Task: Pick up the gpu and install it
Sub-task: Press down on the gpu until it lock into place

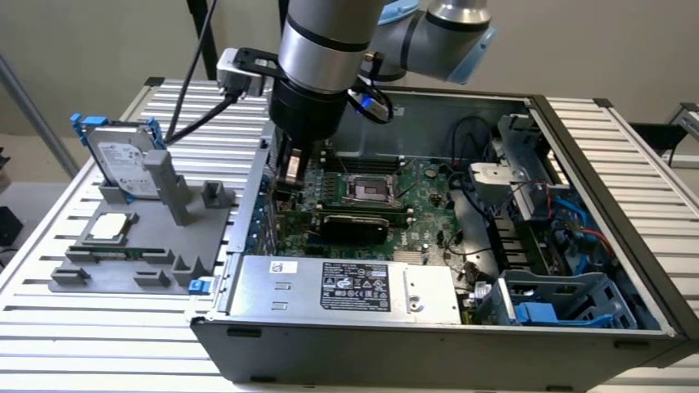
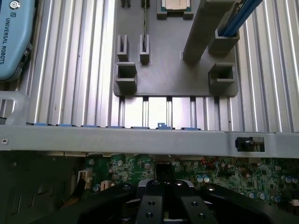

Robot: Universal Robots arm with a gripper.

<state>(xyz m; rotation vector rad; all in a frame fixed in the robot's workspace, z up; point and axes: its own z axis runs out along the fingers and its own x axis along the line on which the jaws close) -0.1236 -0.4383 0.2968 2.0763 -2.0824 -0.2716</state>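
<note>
The gpu (image 1: 352,223) shows as a black card with a green edge. It stands on the green motherboard (image 1: 421,184) inside the open computer case, just in front of the CPU socket (image 1: 366,188). My gripper (image 1: 290,182) hangs inside the case by its wall on the exterior view's left, above the card's near end and apart from it. In the wrist view my gripper (image 2: 166,198) has its black fingers (image 2: 149,205) close together over the motherboard (image 2: 224,172), with nothing showing between them.
On the slatted table, a grey fixture (image 1: 131,274) holds a silver hard drive with blue rails (image 1: 123,160), a square CPU chip (image 1: 110,227) and a thin memory stick (image 1: 110,250). Its two square sockets (image 2: 126,77) stand empty. A power supply (image 1: 349,286) fills the left half of the case's front.
</note>
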